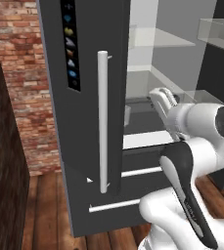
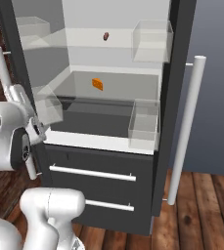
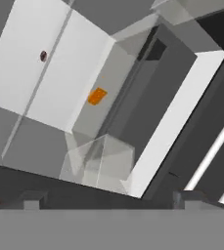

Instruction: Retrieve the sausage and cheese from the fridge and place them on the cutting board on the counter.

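- Left base view: the fridge [image 1: 84,122] is standing open, and its dark door with the long white handle [image 1: 102,122] and the black icon strip [image 1: 71,44] is filling the middle of the picture. The white arm [image 1: 191,161] is reaching from the lower right toward the open inside of the fridge. A brick wall [image 1: 25,73] is showing to the left of the fridge, and a wooden floor [image 1: 50,215] is lying under it.
- Right base view: the fridge [image 2: 108,195] is showing its white inside with glass shelves. The small dark sausage [image 2: 106,36] is lying on the upper shelf, near the back wall of the fridge. The orange cheese [image 2: 98,84] is sitting on the shelf below it, also toward the back. Clear bins [image 2: 145,124] are hanging on the right side of the fridge. The gripper [image 2: 18,95] is sitting at the left edge of the fridge opening, well apart from both foods; here I cannot tell how its fingers are standing.
- Hand view: the picture is rolling sideways. The two finger tips [image 3: 33,200] are standing far apart at the bottom, holding nothing. The cheese [image 3: 97,95] and the sausage [image 3: 43,55] are lying deeper inside the fridge, both well apart from the fingers.
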Robot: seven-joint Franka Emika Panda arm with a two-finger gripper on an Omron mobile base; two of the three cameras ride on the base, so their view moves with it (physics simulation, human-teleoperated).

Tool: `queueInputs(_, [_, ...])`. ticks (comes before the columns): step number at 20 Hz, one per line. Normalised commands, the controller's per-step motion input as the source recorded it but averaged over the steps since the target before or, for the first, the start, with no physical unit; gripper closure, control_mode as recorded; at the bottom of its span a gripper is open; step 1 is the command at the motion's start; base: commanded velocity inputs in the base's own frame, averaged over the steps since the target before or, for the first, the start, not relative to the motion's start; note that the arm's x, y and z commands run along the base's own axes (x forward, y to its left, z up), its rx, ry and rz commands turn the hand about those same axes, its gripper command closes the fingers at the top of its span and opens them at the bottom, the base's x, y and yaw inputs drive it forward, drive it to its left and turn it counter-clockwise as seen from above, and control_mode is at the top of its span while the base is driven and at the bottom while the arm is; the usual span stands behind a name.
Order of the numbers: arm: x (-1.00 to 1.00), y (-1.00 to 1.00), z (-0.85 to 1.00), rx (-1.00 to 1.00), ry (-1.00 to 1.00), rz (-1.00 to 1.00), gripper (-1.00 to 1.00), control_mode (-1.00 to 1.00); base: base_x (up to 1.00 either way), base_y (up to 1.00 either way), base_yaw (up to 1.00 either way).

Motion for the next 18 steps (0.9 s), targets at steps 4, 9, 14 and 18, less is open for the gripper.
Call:
queueInputs(4, [0.92,-0.36,0.00,0.50,0.00,0.34,-1.00,-1.00,0.00,0.00,0.00])
queueInputs(9, [0.94,-0.21,-0.06,0.39,0.00,0.32,-1.00,-1.00,0.00,0.00,0.00])
queueInputs(14, [0.96,0.12,-0.50,0.11,0.04,0.29,-1.00,-1.00,0.00,0.00,0.00])
queueInputs(18, [0.68,0.10,-0.36,0.00,0.07,0.24,-1.00,-1.00,0.00,0.00,0.00])
